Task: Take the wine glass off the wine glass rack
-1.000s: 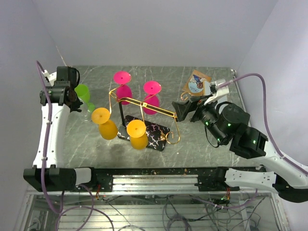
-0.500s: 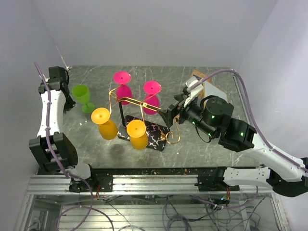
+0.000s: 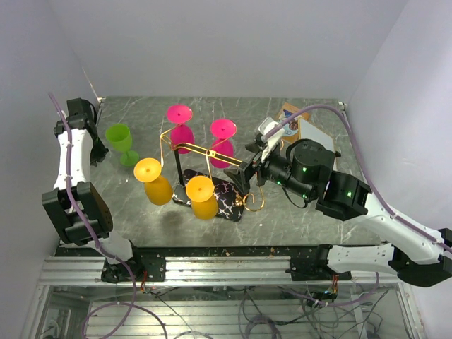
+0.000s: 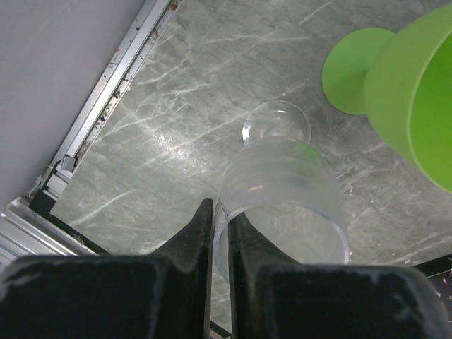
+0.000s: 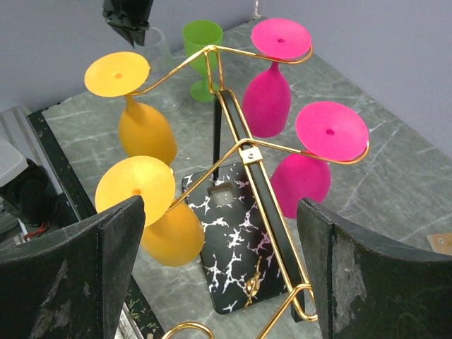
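Observation:
The wine glass rack (image 3: 205, 151) stands mid-table on its black patterned base (image 3: 224, 195). Two orange wine glasses (image 3: 157, 185) (image 3: 203, 201) and two pink ones (image 3: 181, 131) (image 3: 222, 145) hang upside down from it. A green wine glass (image 3: 121, 141) stands upright on the table at the left. My left gripper (image 4: 222, 236) is shut on the rim of a clear glass (image 4: 282, 191) beside the green one (image 4: 406, 92). My right gripper (image 5: 226, 282) is open, its fingers either side of the rack's near gold arm (image 5: 261, 183), touching nothing.
A printed card (image 3: 293, 123) lies at the back right behind my right arm. A metal rail (image 4: 106, 92) edges the table by the left wall. Grey walls close in the left, back and right sides.
My left arm has moved down near the left wall, leaving the green glass standing on the table. My right gripper has moved left, up to the rack's near arm.

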You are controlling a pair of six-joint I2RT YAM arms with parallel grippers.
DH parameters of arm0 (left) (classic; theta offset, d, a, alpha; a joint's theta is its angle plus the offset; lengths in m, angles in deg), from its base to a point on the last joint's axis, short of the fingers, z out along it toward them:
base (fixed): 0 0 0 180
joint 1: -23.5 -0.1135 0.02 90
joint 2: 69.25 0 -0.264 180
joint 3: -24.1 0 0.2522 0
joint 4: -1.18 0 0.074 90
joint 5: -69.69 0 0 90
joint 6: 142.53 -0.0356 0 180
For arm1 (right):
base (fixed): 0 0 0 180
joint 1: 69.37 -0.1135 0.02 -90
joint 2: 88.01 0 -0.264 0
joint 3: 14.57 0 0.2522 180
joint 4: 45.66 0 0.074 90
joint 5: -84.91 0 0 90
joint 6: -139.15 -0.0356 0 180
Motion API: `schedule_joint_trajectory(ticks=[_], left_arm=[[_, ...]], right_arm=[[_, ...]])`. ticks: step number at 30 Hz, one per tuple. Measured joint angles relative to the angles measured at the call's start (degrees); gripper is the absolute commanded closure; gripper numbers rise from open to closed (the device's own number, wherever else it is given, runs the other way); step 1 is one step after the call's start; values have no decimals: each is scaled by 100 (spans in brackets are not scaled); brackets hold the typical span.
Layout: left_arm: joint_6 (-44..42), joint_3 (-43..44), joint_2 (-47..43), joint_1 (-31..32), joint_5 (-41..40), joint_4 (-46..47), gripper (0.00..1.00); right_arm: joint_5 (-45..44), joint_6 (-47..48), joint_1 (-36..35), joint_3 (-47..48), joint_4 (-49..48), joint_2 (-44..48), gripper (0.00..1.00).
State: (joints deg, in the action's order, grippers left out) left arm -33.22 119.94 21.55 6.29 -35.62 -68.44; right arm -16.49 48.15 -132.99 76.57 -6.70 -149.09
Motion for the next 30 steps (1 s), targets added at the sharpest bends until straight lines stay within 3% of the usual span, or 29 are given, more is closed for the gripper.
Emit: schedule_joint_trajectory(ticks=[8, 18, 30], left_arm=[[-57, 9, 9, 0, 15, 20, 70], [-76, 24, -72, 0, 48, -15, 52], [-90, 503, -785, 0, 234, -212, 40]], right_arm=[[326, 125, 0, 122, 4, -68, 16], [544, 173, 0, 140, 9, -118, 17], [807, 313, -2, 168, 85, -205, 18]])
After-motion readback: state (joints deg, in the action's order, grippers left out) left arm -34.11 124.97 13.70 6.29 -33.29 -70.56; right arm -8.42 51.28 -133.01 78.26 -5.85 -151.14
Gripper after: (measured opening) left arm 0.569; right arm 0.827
